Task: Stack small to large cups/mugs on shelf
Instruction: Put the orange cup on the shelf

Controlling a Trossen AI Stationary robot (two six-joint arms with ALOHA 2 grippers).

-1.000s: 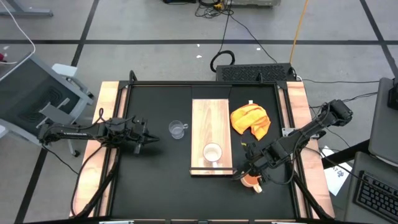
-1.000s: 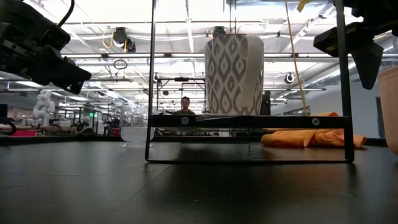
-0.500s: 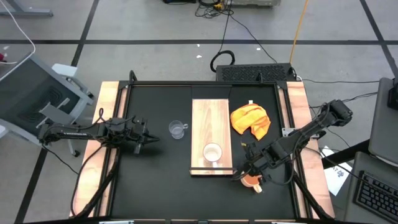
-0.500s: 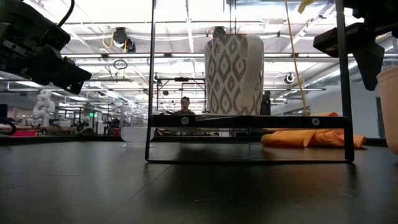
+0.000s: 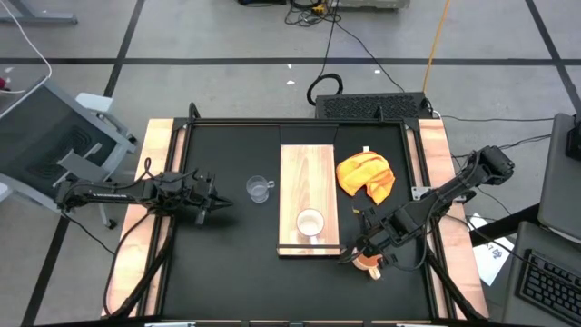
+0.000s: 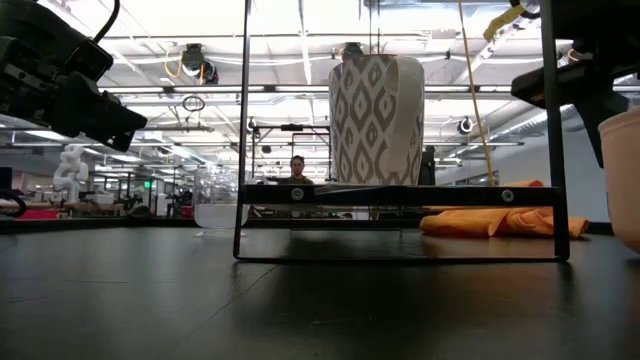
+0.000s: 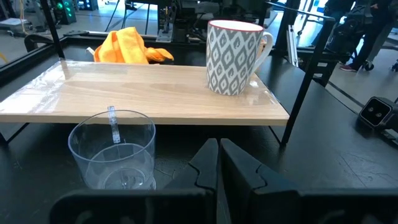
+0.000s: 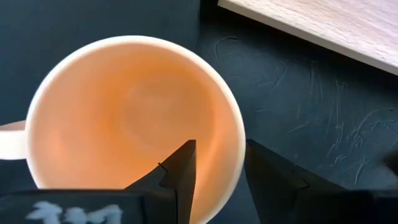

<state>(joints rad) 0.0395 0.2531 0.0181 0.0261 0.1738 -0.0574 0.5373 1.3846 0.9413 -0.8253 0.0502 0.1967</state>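
The orange-yellow mug (image 5: 368, 264) stands on the black table, right of the wooden shelf's (image 5: 308, 173) near end. My right gripper (image 8: 219, 148) is open over it, pointing down, one finger inside the mug (image 8: 134, 118) and one outside its rim. The white patterned mug (image 5: 310, 222) stands on the shelf near its near end. The clear glass cup (image 5: 260, 189) stands on the table left of the shelf. My left gripper (image 5: 214, 202) is shut and empty, left of the glass cup (image 7: 112, 152). My right gripper stands astride the orange-yellow mug's wall (image 8: 235, 140) on the side toward the shelf, one finger (image 8: 180, 171) inside and one (image 8: 273, 177) outside, coming from above. I cannot tell whether either finger touches the wall. The mug stands upright on the table.
An orange-yellow cloth (image 5: 366, 175) lies crumpled on the table right of the shelf's far half. The shelf stands raised on black metal legs (image 6: 242, 150). Wooden side rails (image 5: 163, 182) border the black tabletop.
My right gripper has gone a little down over the orange-yellow mug, so that one finger now reaches into it.
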